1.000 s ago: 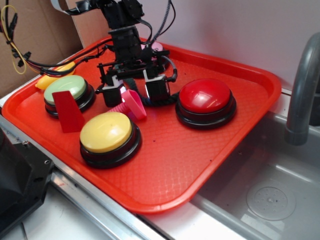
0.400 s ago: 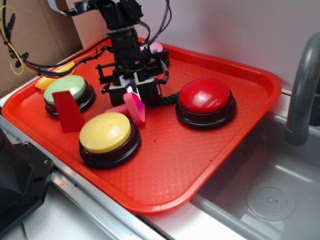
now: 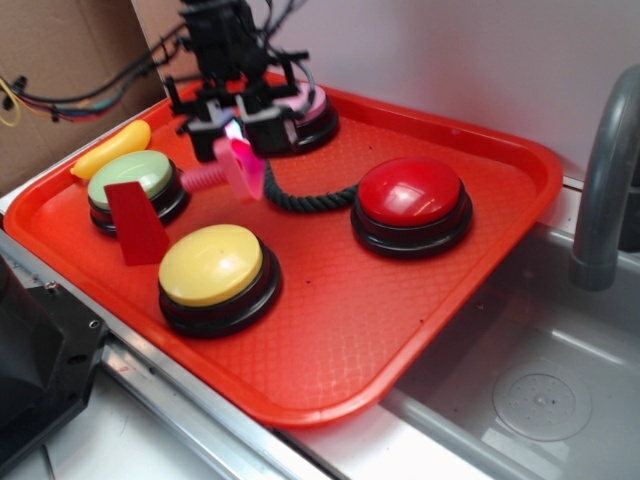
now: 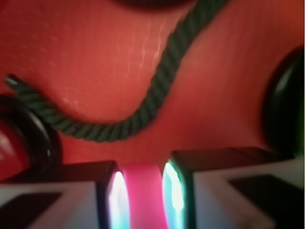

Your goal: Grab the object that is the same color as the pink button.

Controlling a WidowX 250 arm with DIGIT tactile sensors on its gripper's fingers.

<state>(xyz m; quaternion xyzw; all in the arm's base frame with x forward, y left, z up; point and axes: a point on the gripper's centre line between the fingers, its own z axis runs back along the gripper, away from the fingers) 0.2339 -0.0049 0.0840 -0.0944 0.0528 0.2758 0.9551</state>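
Lifted and pulled back since a second ago: the tool (image 3: 236,133) was low between the yellow and red dome buttons, now up near the pale pink dome button on its black base (image 3: 304,106).

Exterior: small bright pink ribbed plastic toy (image 3: 228,170) hangs off the red tray (image 3: 420,330), head pinched, stem pointing left toward the green dome button (image 3: 134,181).

Wrist: tool clenched on the toy (image 4: 144,194), dark rope (image 4: 143,107) below.
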